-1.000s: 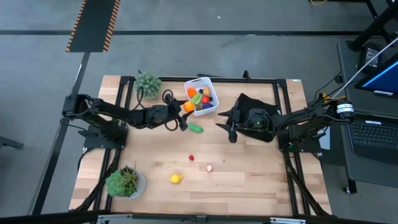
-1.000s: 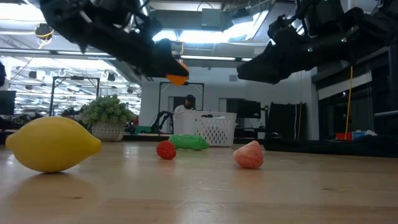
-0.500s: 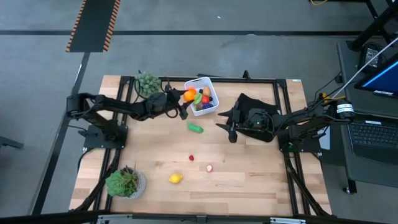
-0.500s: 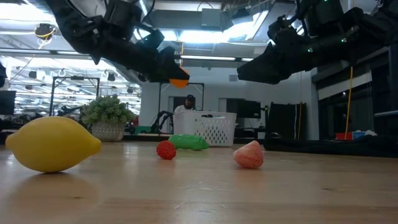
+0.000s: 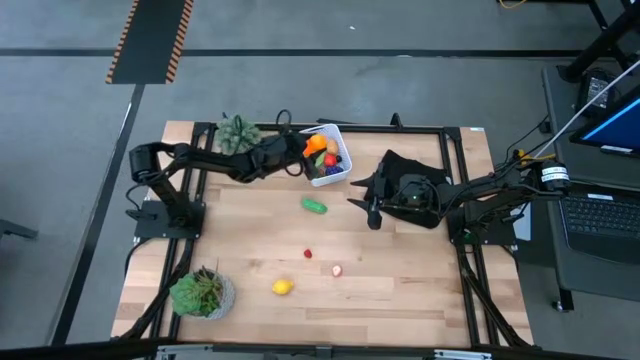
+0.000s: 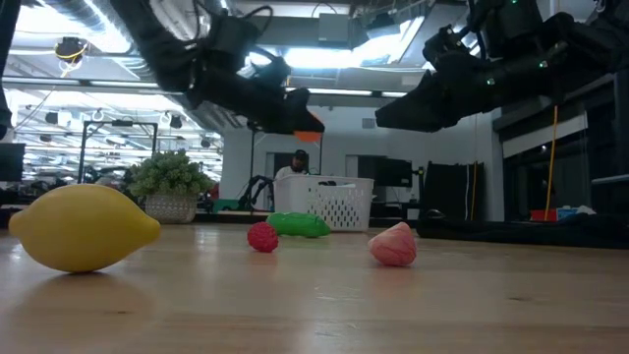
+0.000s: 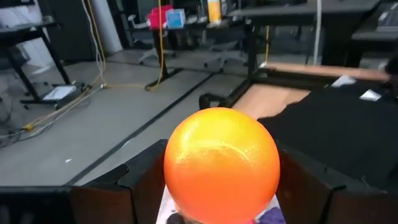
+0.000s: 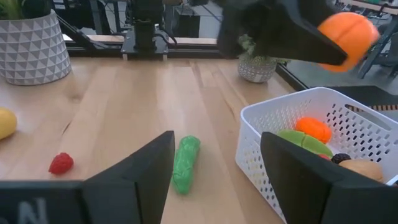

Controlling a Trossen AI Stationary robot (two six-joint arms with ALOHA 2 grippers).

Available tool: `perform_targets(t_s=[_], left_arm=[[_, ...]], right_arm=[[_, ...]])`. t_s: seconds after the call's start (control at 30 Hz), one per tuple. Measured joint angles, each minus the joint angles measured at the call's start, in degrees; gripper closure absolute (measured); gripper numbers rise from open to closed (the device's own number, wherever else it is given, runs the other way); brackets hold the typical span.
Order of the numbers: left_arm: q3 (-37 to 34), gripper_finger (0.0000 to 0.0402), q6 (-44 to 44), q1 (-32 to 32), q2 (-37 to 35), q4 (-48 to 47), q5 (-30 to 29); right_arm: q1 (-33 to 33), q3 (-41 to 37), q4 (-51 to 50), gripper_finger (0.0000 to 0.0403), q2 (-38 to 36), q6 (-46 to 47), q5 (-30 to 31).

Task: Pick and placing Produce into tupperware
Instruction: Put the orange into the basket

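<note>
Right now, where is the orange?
The orange is clamped in the left gripper, held in the air over the tub at the table's far edge, beside the far plant.

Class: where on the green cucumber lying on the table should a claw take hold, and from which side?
Grip the cucumber across its narrow middle, coming straight down from above: it lies flat and long on the bare table, clear of other things.
</note>
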Motion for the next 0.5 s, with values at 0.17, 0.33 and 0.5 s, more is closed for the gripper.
perform_targets(t_s=[0.17,0.33,0.5], left_arm=[[6.57,0.0161,0.44,1.57,0.05,-13.89,3.82],[15.32,0.0161,0.43,3.49,0.09,-31.24,7.76],[23.14,0.0161,1.10,5.04,0.35,-43.96,8.98]], right_arm=[[0.00,0.00,-0.01,0.0163,0.00,1.48,-0.02],[0.00,0.00,-1.64,0.0163,0.00,2.81,-0.05],[0.00,-0.02,-8.33,0.0163,-0.01,6.71,-0.11]])
